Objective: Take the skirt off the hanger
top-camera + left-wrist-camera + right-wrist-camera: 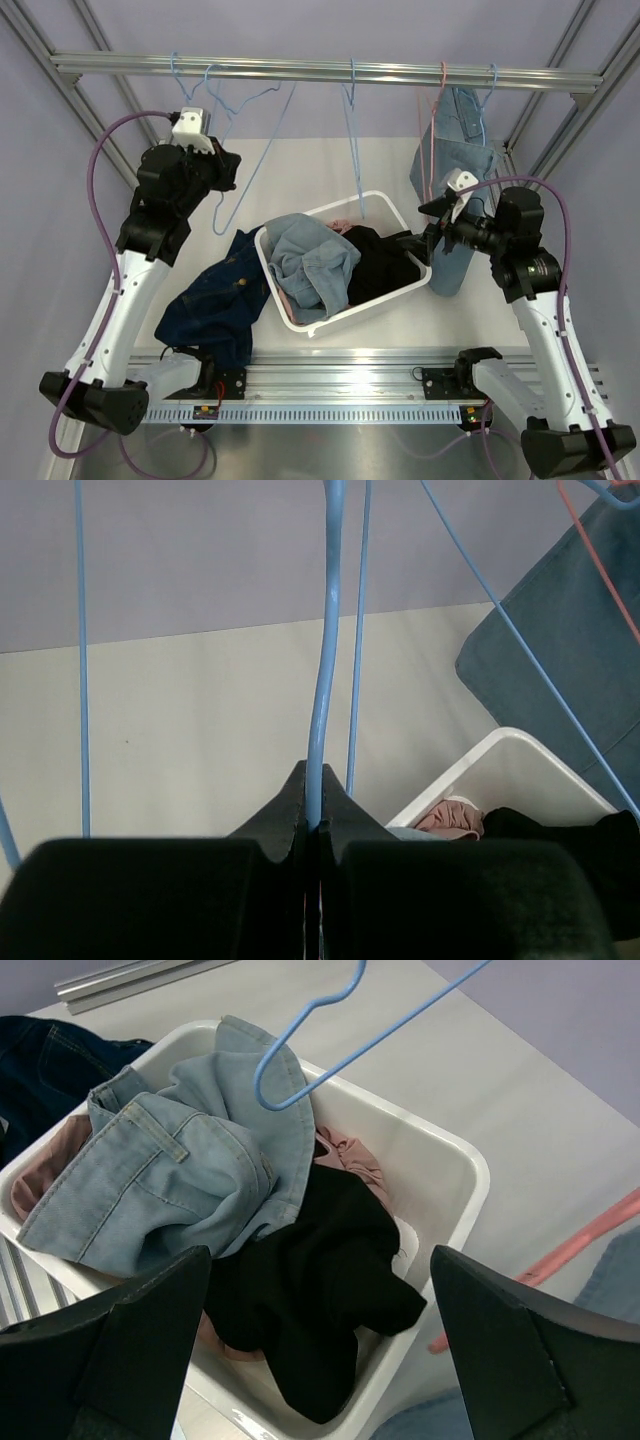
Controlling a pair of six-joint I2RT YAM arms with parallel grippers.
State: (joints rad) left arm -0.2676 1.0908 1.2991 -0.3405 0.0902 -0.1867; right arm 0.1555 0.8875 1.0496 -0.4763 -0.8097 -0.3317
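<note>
Left wrist: left gripper on hanger

Brushed metal rail, dull sheen; thin blue hanger, smooth and slightly glossy; white plastic basket, glossy; inside it pale denim, coarse woven cloth with stitched seams, and a black garment, soft and matt; pale table, matt.

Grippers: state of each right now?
Left gripper: closed on the blue hanger wire.
Right gripper: open, holding nothing, over the white basket.
</note>
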